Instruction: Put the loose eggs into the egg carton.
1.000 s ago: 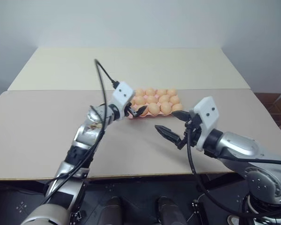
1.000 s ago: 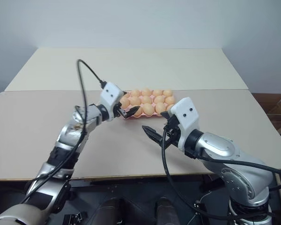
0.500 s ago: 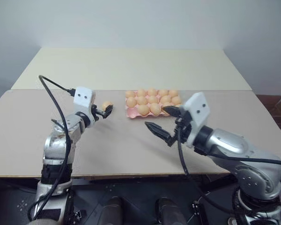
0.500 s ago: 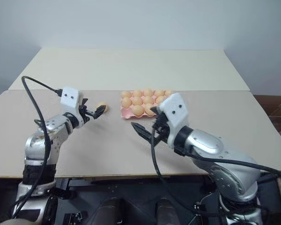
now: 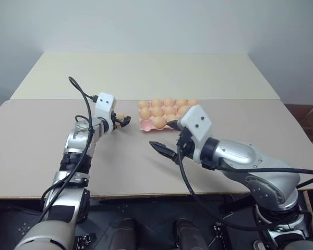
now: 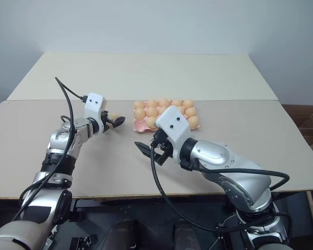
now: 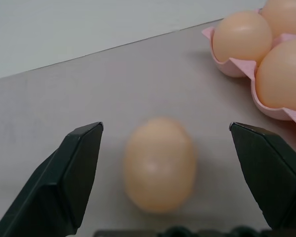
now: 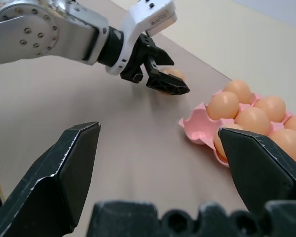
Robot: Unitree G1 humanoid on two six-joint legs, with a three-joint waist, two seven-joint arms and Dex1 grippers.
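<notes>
Left of centre in the head views: left gripper spread wide, a finger on each side of one loose egg without touching it. That egg lies on the beige table, long axis roughly along the gripper's pointing line. Centre, slightly above: pink egg carton, long side running left-right, eggs upright in cups. Lower centre: right gripper wide apart, holding nothing. No legible writing.

1 loose egg on the table, 1 egg carton, 2 end effectors.
</notes>
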